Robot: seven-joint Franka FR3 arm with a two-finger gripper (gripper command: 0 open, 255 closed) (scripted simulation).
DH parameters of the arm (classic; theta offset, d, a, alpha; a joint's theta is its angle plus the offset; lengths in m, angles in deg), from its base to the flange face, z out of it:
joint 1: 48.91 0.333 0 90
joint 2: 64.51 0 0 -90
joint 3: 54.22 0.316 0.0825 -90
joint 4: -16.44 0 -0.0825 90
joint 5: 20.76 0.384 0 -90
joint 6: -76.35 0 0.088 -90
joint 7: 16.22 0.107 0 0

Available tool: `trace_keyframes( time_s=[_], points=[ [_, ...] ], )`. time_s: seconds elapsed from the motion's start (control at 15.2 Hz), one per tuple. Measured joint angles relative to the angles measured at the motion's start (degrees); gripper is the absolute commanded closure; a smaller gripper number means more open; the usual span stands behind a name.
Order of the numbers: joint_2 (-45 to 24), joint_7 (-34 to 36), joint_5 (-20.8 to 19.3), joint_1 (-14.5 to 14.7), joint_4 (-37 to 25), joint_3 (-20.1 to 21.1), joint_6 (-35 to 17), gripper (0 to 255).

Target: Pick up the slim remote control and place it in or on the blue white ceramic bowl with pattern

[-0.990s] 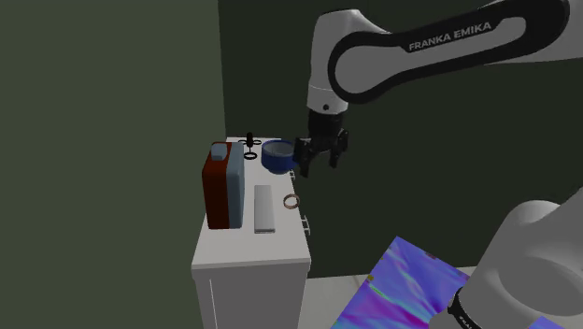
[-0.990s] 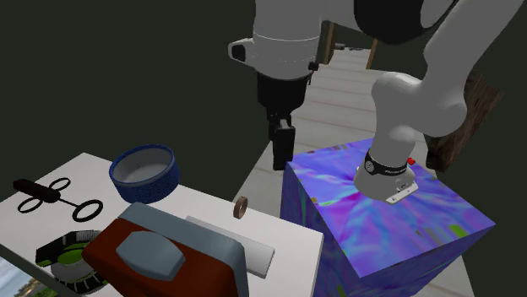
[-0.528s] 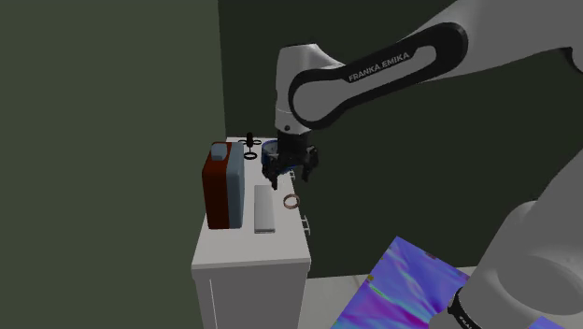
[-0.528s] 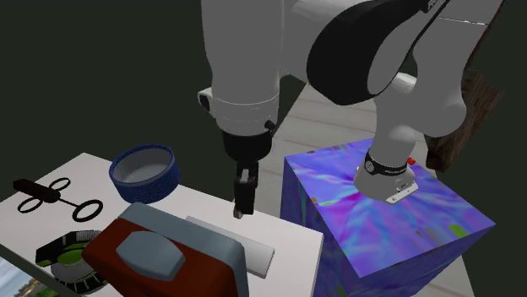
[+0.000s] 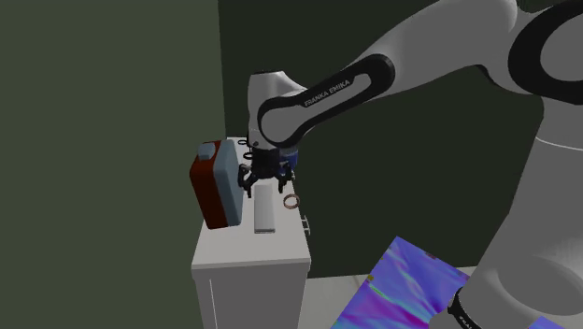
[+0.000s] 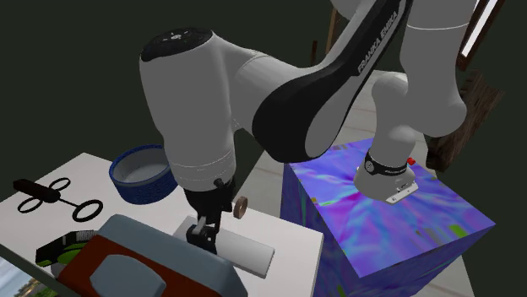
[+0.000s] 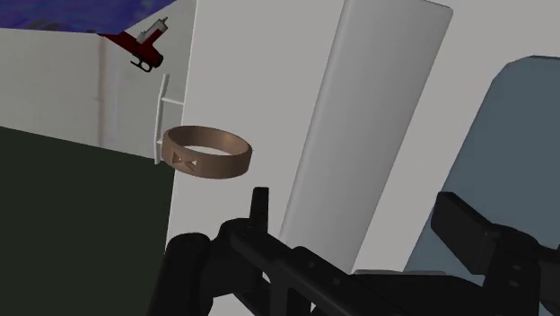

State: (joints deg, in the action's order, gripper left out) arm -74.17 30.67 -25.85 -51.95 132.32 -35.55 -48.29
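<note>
clutter sitting on a white cabinet (image 5: 250, 271)
a red box with a grey-blue face (image 5: 213, 182) is standing tilted on the shoulder view's left side; a brown ring (image 7: 207, 151) is lying near the cabinet's edge; a black looped tool (image 6: 52, 196) and a green-and-black thing (image 6: 66, 249) are resting at the second exterior view's left.

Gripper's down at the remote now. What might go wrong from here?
The open gripper seems to straddle the slim remote near one end, so the remote may droop once lifted. One finger sits hard by the red and grey box, which looks tilted; pressing on might topple it. The brown ring lies close on the remote's other side, near the edge of the white cabinet top, and could get knocked off.
</note>
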Motion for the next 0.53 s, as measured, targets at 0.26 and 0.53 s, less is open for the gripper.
trace_keyframes(
  time_s=[0.26,0.53],
  points=[
    [-1.5,1.0,-1.0,0.1,0.2,-0.3,-2.4,0],
    [-3.1,1.5,-1.7,0.1,0.9,-0.8,-4.9,0]
  ],
)
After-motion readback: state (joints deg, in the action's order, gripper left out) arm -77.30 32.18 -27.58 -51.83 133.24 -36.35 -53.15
